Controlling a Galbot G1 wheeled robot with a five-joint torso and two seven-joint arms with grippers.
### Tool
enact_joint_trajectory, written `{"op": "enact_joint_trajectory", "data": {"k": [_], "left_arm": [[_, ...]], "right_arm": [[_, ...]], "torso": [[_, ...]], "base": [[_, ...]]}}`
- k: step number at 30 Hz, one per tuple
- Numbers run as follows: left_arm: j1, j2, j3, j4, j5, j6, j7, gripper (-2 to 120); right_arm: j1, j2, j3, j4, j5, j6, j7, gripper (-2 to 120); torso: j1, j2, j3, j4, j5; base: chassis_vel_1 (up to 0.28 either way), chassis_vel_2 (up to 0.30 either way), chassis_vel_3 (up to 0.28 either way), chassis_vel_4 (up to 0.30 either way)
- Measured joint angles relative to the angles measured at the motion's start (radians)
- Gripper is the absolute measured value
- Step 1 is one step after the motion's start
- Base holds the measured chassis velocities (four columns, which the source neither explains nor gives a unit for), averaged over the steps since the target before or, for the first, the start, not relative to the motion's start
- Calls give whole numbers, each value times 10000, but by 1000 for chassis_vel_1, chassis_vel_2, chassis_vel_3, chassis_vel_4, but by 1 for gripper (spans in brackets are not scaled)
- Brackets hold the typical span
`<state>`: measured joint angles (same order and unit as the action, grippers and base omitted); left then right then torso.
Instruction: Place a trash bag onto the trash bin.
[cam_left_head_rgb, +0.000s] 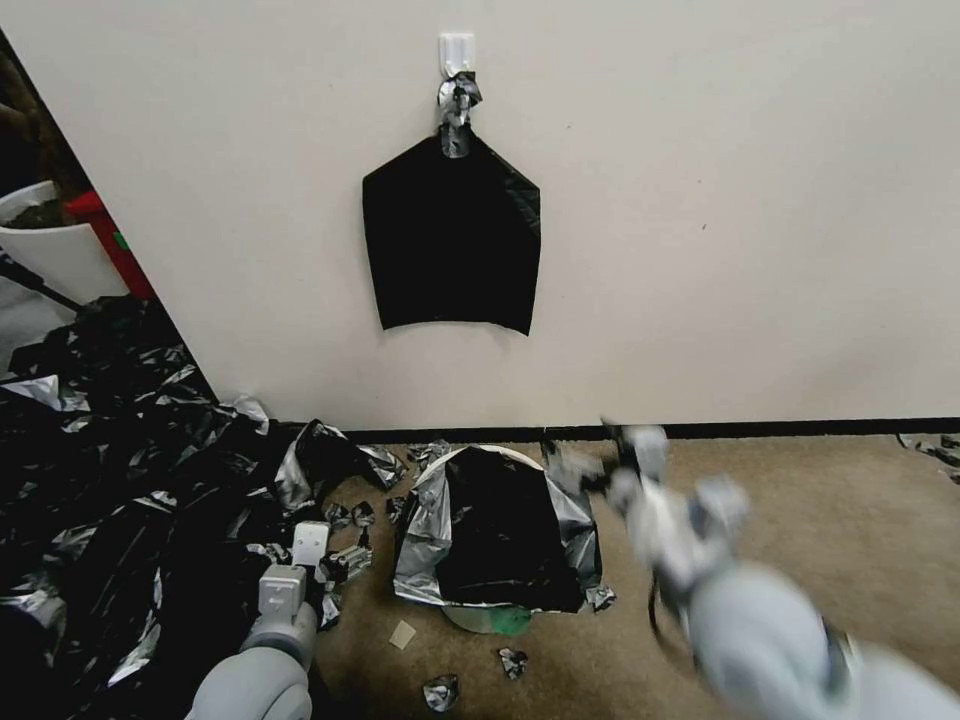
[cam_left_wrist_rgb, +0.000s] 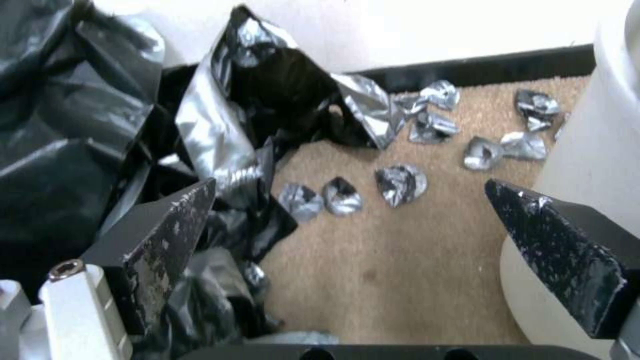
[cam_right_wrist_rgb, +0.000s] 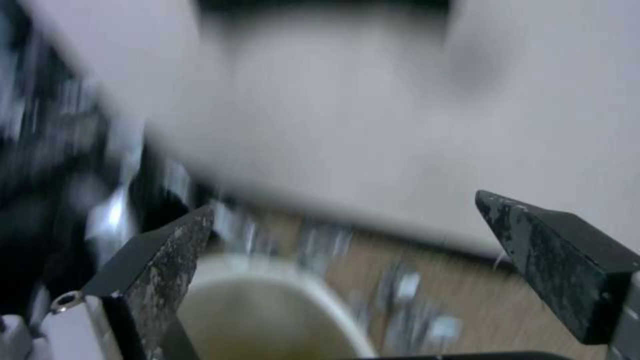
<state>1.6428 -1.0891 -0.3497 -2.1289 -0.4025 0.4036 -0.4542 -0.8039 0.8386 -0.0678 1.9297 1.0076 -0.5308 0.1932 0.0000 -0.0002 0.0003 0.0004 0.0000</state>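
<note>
The trash bag, glossy black with silvery creases, lies draped over the trash bin on the carpet below the wall. The bin's cream rim peeks out at the far edge. My right gripper is motion-blurred just right of the bin's far rim. In the right wrist view it is open and holds nothing, with the bin's cream mouth below it. My left gripper hovers low to the left of the bin. It is open over bare carpet, beside the bin's white wall.
A flat black bundle hangs from a wall hook. A big heap of black bags covers the floor at left, and a loose bag lies against the baseboard. Silvery scraps dot the carpet. A larger white tub stands far left.
</note>
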Motion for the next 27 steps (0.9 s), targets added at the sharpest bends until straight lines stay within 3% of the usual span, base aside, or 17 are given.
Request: {"op": "enact_joint_trajectory", "data": {"k": [1,2,3,5,6,8,11,17,27], "left_arm": [[0,0,0,0,0,0,0,100],[72,-76,-41,-68,26,0,-1,100],[186,-184,-124,-176,58,1,-5,100],[334,-300,-257,-287,78,7,-15,100],[334,-300,-257,-287,78,7,-15,100],[470,-340,-415,-347,83,12,-29,100],[601,-337,-588,-411,94,13,-64,100],[672,-332,-721,-465,96,-5,-245,100],[525,-405,-629,-235,95,-108,-370,100]], "right_arm": [[0,0,0,0,0,0,0,100],[520,185,-122,-613,-83,-863,-812,100],[1158,460,-348,-1481,-710,-1568,-2176,100],[1745,821,-652,-2593,-1944,-1862,-4188,100],[1745,821,-652,-2593,-1944,-1862,-4188,100],[2127,1148,-985,-3497,-2935,-1909,-5516,100],[2340,1366,-1277,-4182,-3708,-1905,-6187,100],[2528,1588,-1600,-4602,-4221,-1851,-6367,99],[2501,1764,-1985,-4670,-4672,-1797,-5957,63]], "torso": [[0,0,0,0,0],[-1,0,0,1,-2],[0,0,0,-1,-3],[0,-1,-1,-3,-2],[0,-1,-1,-3,-2],[-1,-1,-1,-3,2],[0,-1,-1,-5,-2],[0,-1,-2,-5,-2],[0,0,-2,-5,-1]], "base": [[0,0,0,0],[0,0,0,0],[0,0,0,0],[0,0,0,0],[0,0,0,0],[0,0,0,0],[0,0,0,0],[0,0,0,0],[0,0,0,0]]}}
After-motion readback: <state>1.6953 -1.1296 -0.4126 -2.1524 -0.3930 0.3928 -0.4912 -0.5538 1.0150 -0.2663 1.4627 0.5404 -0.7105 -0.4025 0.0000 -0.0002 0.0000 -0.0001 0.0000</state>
